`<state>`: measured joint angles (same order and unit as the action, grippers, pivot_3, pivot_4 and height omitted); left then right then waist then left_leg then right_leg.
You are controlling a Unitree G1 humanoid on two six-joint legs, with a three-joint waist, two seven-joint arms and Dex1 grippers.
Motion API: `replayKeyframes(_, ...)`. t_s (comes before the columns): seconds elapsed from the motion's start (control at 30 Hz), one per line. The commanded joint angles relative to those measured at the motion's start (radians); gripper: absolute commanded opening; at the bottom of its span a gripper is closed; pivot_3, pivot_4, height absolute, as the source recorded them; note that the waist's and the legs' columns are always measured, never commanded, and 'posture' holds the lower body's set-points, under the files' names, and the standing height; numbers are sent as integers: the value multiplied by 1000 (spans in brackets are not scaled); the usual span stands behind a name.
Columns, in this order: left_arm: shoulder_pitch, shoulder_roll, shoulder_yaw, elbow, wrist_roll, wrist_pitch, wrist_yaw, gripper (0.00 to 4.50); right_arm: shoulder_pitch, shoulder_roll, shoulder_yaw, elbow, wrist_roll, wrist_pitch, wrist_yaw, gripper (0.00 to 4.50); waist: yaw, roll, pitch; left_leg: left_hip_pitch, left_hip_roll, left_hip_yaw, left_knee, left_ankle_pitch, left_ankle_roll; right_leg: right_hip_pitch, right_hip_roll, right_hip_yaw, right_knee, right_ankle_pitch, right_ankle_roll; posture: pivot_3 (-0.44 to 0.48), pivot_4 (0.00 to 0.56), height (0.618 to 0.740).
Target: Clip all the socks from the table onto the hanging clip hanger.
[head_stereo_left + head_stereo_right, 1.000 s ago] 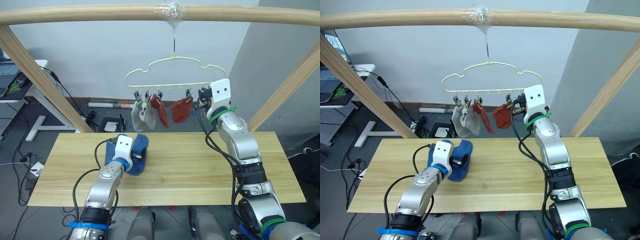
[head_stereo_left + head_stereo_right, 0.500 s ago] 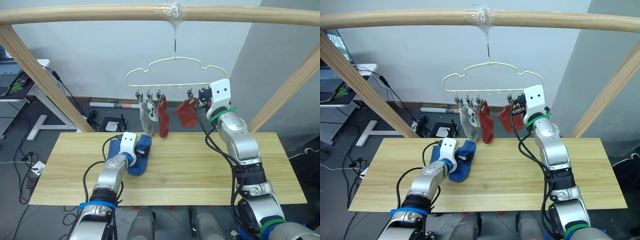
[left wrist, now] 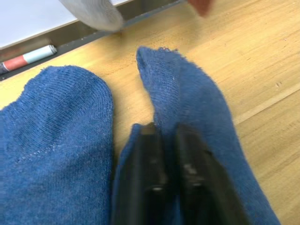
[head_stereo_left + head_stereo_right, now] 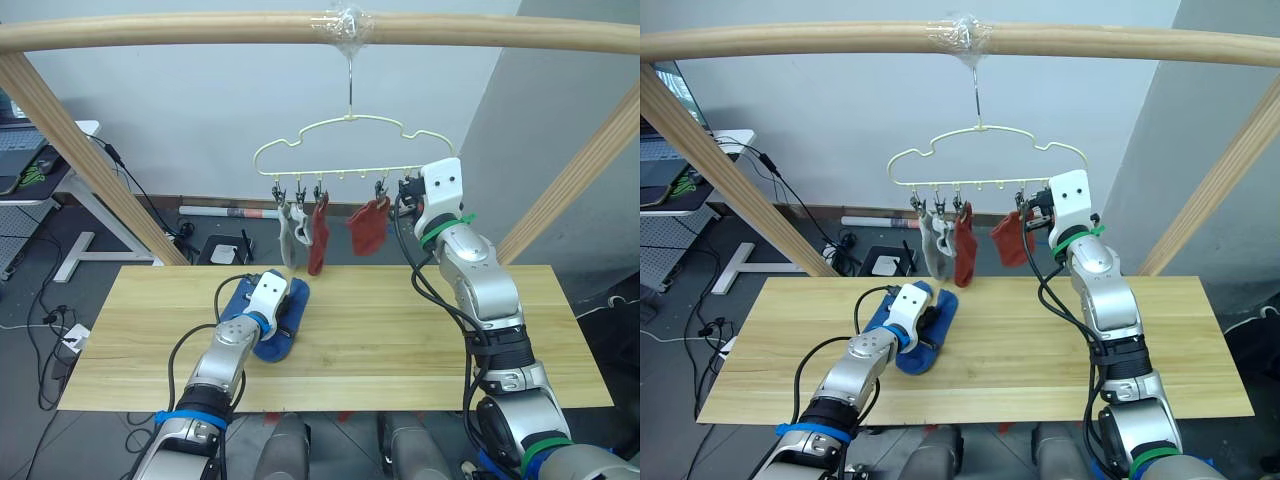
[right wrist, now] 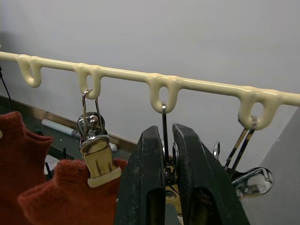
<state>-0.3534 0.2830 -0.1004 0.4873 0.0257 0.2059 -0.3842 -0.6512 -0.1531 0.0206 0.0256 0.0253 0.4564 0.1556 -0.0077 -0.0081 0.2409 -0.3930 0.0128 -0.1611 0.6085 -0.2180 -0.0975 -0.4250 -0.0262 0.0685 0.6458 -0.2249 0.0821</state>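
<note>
Clip hanger (image 4: pixel 340 150) carries two grey socks (image 4: pixel 291 232), two red socks (image 4: pixel 367 226). Two blue socks (image 3: pixel 56 140) on table (image 4: pixel 400 330). Left gripper (image 3: pixel 168 154) pinches one blue; right gripper (image 5: pixel 166 154) clamps a clip (image 5: pixel 165 176), mostly hidden.

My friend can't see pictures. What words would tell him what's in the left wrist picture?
The left end effector, its two black fingers nearly together, presses down on a blue sock lying on the light wooden table. A second blue sock lies right beside it, and the toe of a grey sock hangs at the edge.
</note>
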Motion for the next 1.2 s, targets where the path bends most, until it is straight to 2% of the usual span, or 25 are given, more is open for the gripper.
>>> replayKeyframes(0.03, 23, 11, -18, 27, 33, -6, 7, 46, 5, -8, -17, -20, 4, 9, -3, 21, 0, 0, 0, 0, 0, 0, 0, 0, 0, 0, 0, 0, 0, 0, 0, 95, 242, 740)
replayKeyframes(0.17, 28, 14, -4, -28, 16, -56, -17, 46, 3, -12, -27, -24, 18, 27, 7, 21, -1, 0, 0, 0, 0, 0, 0, 0, 0, 0, 0, 0, 0, 0, 0, 95, 243, 740)
replayKeyframes(0.27, 78, 3, 19, -236, -126, -2, -159, 46, -21, -5, -97, -35, 104, 140, 20, 21, 0, 0, 0, -2, 0, 0, 0, 0, 0, -1, 0, 0, -1, 0, 0, 95, 243, 740)
replayKeyframes(0.4, 132, 8, 41, -474, -309, 182, -273, 46, -66, -42, -173, -55, 206, 317, 53, 21, 5, -1, 1, -4, -1, -2, 0, 0, 0, -2, -2, -2, -1, 0, -1, 89, 243, 740)
replayKeyframes(0.5, 117, -6, 105, -684, -609, 505, -297, 46, -178, -86, -318, -40, 360, 605, 64, 21, 5, -1, 3, -5, -1, -2, 0, 0, 0, -2, -2, -2, -1, -3, -6, 89, 243, 740)
replayKeyframes(0.53, 110, -10, 122, -715, -665, 570, -288, 46, -200, -90, -347, -36, 388, 661, 57, 21, 5, -1, 3, -5, -1, -2, 0, 0, 0, -2, -2, -3, -1, -3, -6, 89, 243, 740)
replayKeyframes(0.63, 48, -57, 164, -728, -810, 716, -242, 46, -299, -79, -481, -2, 474, 850, 18, 21, 4, -1, 3, -5, 0, -2, 1, 0, 0, -1, -2, -5, -1, -4, -7, 89, 243, 740)
replayKeyframes(0.83, -58, -185, 216, -605, -900, 790, -136, 46, -406, -40, -633, 19, 547, 1121, -3, 21, -5, -1, 3, -6, -1, -2, 0, 0, 1, -1, -2, -5, -3, -3, -5, 49, 233, 740)
replayKeyframes(1.0, -128, -276, 283, -512, -1014, 850, -87, 46, -427, -20, -675, 29, 630, 1158, -44, 21, -21, -1, 3, -7, -1, -1, 0, -1, 1, -2, -2, -5, -2, -2, -4, 43, 230, 740)
replayKeyframes(1.2, -171, -307, 307, -457, -1056, 862, -63, 46, -419, -22, -671, 32, 698, 1158, -105, 21, -27, -1, 3, -7, -1, -1, 0, -1, 1, -3, -2, -5, -2, -2, -4, 31, 225, 740)
